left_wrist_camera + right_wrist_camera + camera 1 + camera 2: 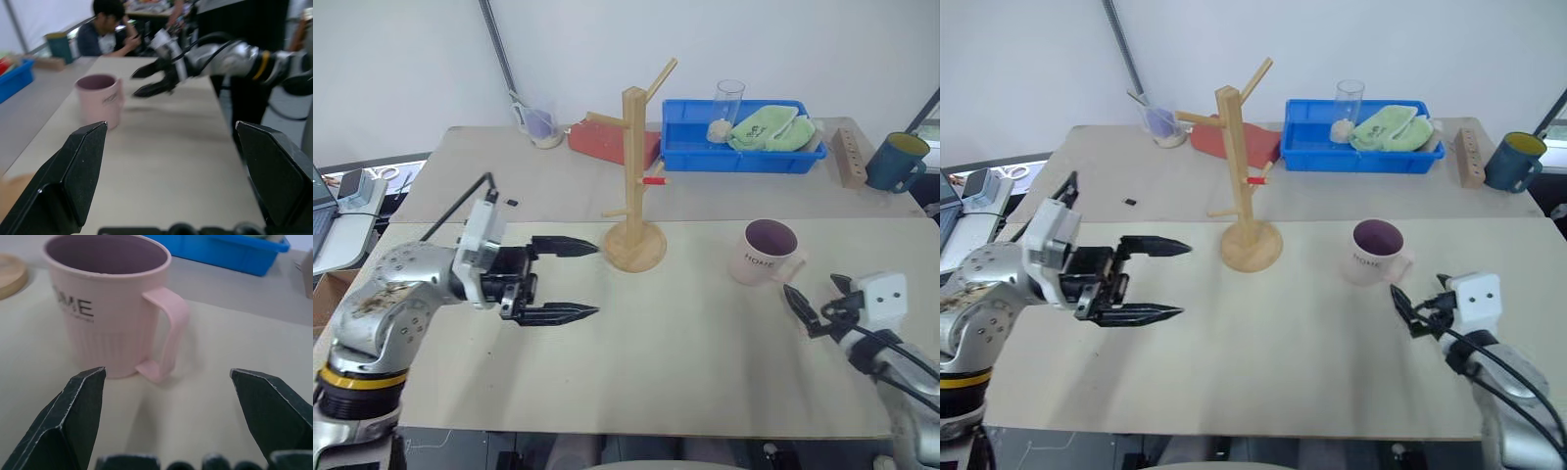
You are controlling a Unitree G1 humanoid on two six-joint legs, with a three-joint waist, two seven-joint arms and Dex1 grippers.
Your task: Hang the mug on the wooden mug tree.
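Our table carries the wooden mug tree mid-width, pegs free. The mug stands upright toward the right edge, handle facing our right gripper, released wide for it. Our left gripper hovers empty, fingers spread.

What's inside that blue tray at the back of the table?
The blue tray holds a crumpled green cloth and a clear glass with something pale at its bottom. Whatever lies beneath the cloth is covered.
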